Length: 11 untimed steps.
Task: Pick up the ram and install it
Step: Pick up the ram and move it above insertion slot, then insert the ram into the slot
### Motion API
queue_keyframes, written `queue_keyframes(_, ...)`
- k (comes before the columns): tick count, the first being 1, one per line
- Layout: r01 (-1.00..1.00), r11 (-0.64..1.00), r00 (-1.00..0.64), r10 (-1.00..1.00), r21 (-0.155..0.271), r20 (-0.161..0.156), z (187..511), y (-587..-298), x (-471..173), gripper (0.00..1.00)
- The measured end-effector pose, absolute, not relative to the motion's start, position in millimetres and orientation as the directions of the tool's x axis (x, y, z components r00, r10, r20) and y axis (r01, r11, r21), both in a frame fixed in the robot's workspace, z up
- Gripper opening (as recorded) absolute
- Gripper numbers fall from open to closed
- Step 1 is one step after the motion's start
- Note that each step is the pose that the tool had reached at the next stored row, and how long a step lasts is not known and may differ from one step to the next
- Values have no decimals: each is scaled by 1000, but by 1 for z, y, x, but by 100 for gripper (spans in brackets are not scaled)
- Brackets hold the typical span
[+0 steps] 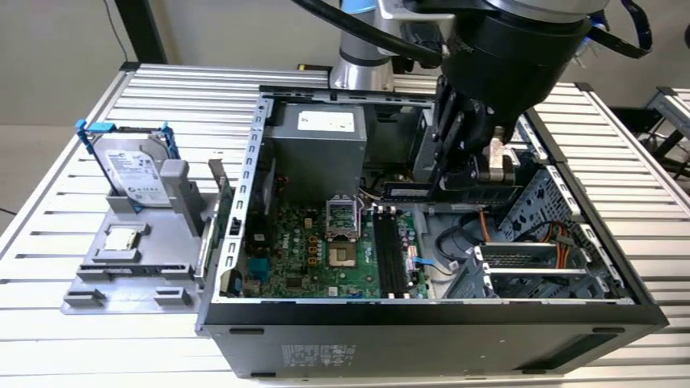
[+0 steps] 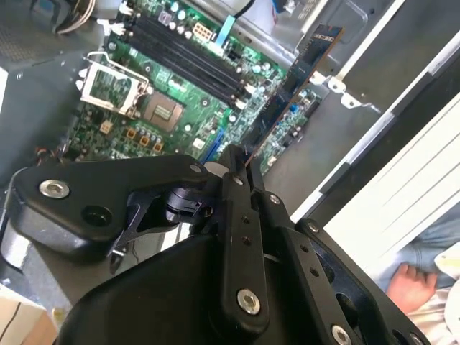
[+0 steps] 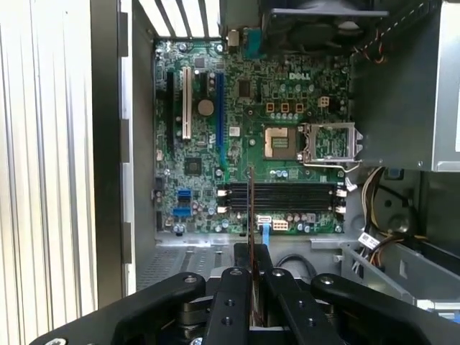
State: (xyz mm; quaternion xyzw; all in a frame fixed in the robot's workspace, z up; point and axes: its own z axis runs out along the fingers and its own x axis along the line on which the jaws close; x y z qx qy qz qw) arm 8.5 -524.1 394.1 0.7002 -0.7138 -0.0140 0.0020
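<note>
A black robot claw (image 1: 490, 166) hangs over an open grey desktop computer case (image 1: 431, 311) that lies on its side on a slatted silver metal table (image 1: 65, 347). The claw's two black fingers are pressed together on the ram (image 1: 405, 191), a long, thin, dark circuit-board stick. They grip it near its middle, and it juts out on both sides of the fingertips.

In the second wrist view the ram (image 2: 287, 93) slants away from the claw (image 2: 241, 165) above the green motherboard (image 2: 172, 79). In the first wrist view the ram (image 3: 250, 208) shows edge-on as a thin line leaving the claw (image 3: 251, 251). It is held in the air, apart from the row of long black memory slots (image 3: 280, 195), beside the square silver processor socket (image 3: 279, 141).

In the exterior view the ram hangs over the far end of those slots (image 1: 390, 255), towards the exterior view's right of the case. A grey metal power-supply box (image 1: 318, 153) with a white printed label (image 1: 326, 121) sits at the far side.

On the exterior view's left, outside the case, a grey plastic holder (image 1: 129, 283) carries an upright silver hard drive in a blue-handled bracket (image 1: 140, 170), with a white printed label on its face, and a small square silver processor chip (image 1: 121, 238) lying flat nearer.
</note>
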Motion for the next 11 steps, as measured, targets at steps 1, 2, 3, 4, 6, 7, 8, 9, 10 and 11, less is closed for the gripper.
queue_keyframes(1, -1000, 20, -21, -1000, 23, -17, 394, -524, 9, 0)
queue_keyframes(2, -1000, 20, -21, -1000, 23, -17, 394, -524, 9, 0)
queue_keyframes(3, -1000, 20, -21, -1000, 23, -17, 394, -524, 9, 0)
queue_keyframes(4, -1000, 21, -21, -1000, 23, -17, 394, -524, 9, 0)
queue_keyframes(6, -1000, 21, -21, -1000, 23, -17, 394, -523, 9, 0)
queue_keyframes(7, -1000, 21, -21, -1000, 23, -17, 394, -521, 9, 0)
queue_keyframes(8, -1000, 21, -22, -1000, 23, -17, 394, -518, 9, 0)
queue_keyframes(9, -1000, 22, -22, -1000, 23, -17, 394, -516, 9, 0)
queue_keyframes(10, -999, 22, -23, -1000, 23, -17, 394, -513, 9, 0)
queue_keyframes(11, -999, 22, -23, -1000, 23, -17, 394, -510, 9, 0)
